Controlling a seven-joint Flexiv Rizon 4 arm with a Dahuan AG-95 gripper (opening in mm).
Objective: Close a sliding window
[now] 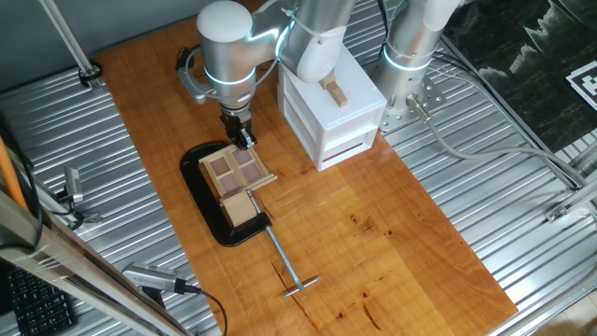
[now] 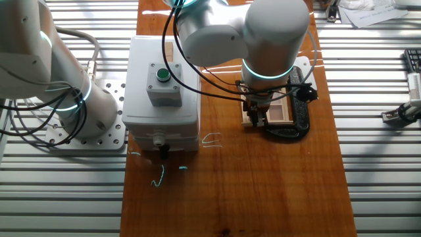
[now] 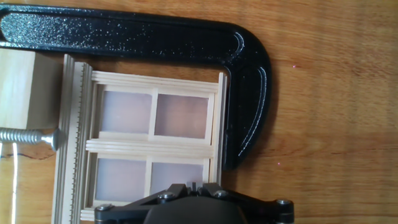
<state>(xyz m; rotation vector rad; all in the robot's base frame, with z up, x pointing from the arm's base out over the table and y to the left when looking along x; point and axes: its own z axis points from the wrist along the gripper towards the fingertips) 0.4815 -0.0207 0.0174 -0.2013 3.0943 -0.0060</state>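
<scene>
The sliding window (image 1: 233, 173) is a small light-wood frame with four brownish panes, lying flat in a black clamp (image 1: 207, 201) on the wooden table. It also shows in the other fixed view (image 2: 279, 112) and fills the hand view (image 3: 152, 146). My gripper (image 1: 243, 136) points straight down at the far end of the window, its tips at the frame's edge. In the hand view the gripper (image 3: 194, 185) has its fingers pressed together with nothing between them. It also shows in the other fixed view (image 2: 256, 113), where it hides the near end of the window.
A white box (image 1: 331, 112) with a wooden handle (image 1: 334, 91) and a green button (image 2: 161, 74) stands beside the window. The clamp's screw rod with T-handle (image 1: 289, 271) sticks out toward the front. A wood block (image 3: 15, 87) sits beside screw and frame. A second arm's base (image 2: 79, 105) stands behind the box.
</scene>
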